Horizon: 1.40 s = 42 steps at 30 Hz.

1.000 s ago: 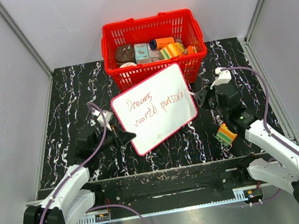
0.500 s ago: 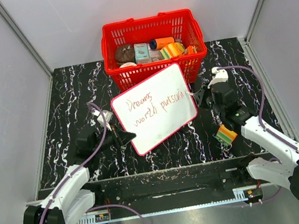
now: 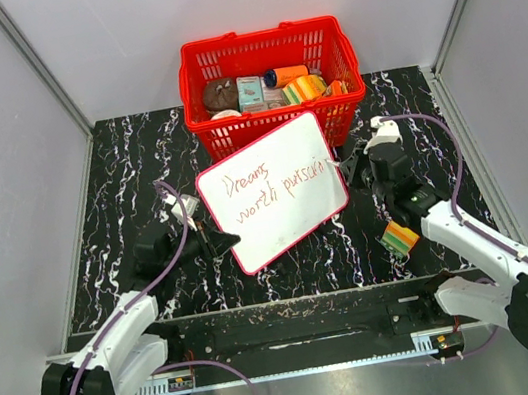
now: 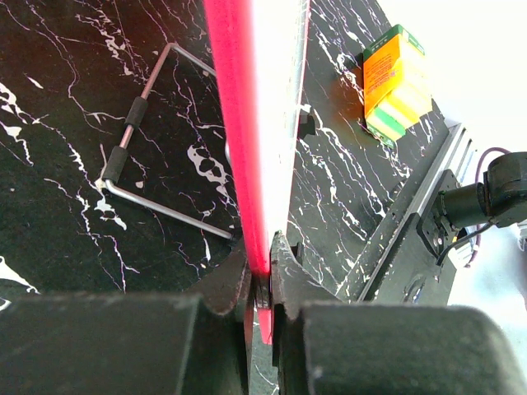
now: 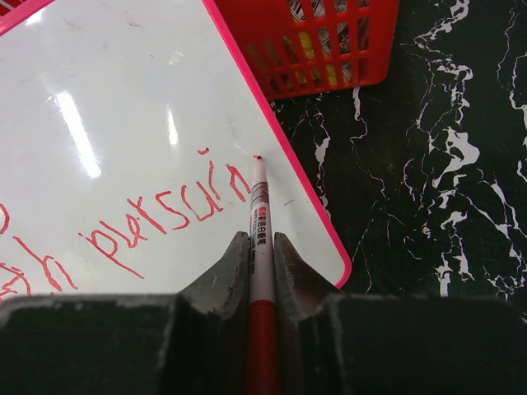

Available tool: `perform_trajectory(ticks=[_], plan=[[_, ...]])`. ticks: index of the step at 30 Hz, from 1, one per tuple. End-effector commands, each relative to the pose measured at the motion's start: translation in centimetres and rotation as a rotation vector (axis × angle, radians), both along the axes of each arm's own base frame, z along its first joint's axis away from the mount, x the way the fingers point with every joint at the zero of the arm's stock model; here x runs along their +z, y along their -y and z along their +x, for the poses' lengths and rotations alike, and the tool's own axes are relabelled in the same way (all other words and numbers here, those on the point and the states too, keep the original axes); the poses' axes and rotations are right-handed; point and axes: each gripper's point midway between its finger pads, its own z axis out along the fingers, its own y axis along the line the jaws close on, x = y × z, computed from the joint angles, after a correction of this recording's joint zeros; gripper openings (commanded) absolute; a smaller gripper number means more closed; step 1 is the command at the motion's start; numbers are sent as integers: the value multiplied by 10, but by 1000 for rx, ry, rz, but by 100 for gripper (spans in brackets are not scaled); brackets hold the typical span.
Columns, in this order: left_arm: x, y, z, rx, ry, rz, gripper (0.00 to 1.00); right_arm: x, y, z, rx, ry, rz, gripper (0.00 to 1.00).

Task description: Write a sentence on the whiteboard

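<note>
The whiteboard (image 3: 273, 191) is held tilted above the table, in front of the red basket. My left gripper (image 3: 219, 241) is shut on its left rim, seen edge-on in the left wrist view (image 4: 247, 123). The sentence (image 3: 278, 187) reads about "Dreams worth pursuin" in red, in two lines. My right gripper (image 3: 365, 162) is shut on a red-and-white marker pen (image 5: 261, 239). The pen's tip touches the board (image 5: 123, 107) just right of the last letters (image 5: 165, 214), close to the pink rim.
A red basket (image 3: 266, 55) with several items stands behind the board. A green, yellow and orange block (image 3: 399, 236) lies by my right arm and shows in the left wrist view (image 4: 395, 82). A wire stand (image 4: 140, 140) lies on the black marble table under the board.
My right gripper has moved a little down and left with the pen, closer to the board's right edge. The board and left gripper have not moved.
</note>
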Motion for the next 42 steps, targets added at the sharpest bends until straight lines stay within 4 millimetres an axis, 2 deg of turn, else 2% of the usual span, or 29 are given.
perform_trajectory(ticks=[1, 17, 31, 34, 42], plan=[[-8, -18, 20, 96, 106, 99, 0, 28, 0, 14, -32, 83, 24, 0], [-9, -19, 21, 99, 106, 99, 0, 27, -13, 9, 42, 72, 46, 0], [-9, -19, 21, 99, 102, 101, 0, 5, -10, -8, 66, 12, 29, 0], [-10, -19, 21, 97, 99, 101, 0, -5, -6, -13, 61, -20, 10, 0], [-10, -19, 21, 97, 99, 101, 0, -13, -2, -13, 38, -43, -10, 0]])
